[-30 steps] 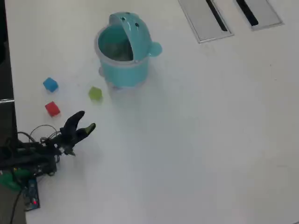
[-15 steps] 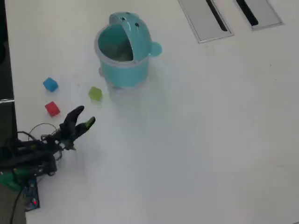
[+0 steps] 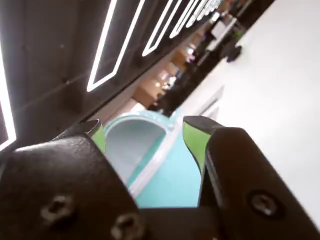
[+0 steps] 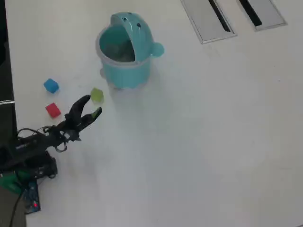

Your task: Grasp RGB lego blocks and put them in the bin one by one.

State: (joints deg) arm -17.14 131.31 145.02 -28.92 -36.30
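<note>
One green block [image 4: 96, 94] beside gripper [image 4: 91, 106]

In the wrist view the bin [image 3: 150, 165] is partly covered by the gripper [image 3: 145, 131] body, and its base is cut off at the bottom edge. None of the blocks can be seen there. The far background of that view shows white-lit frames on a dark wall. In the overhead view the arm [image 4: 28, 151] is cut off at the left edge, and the grey panels [image 4: 208, 19] are cropped by the top edge. The bin's interior looks empty.
</note>
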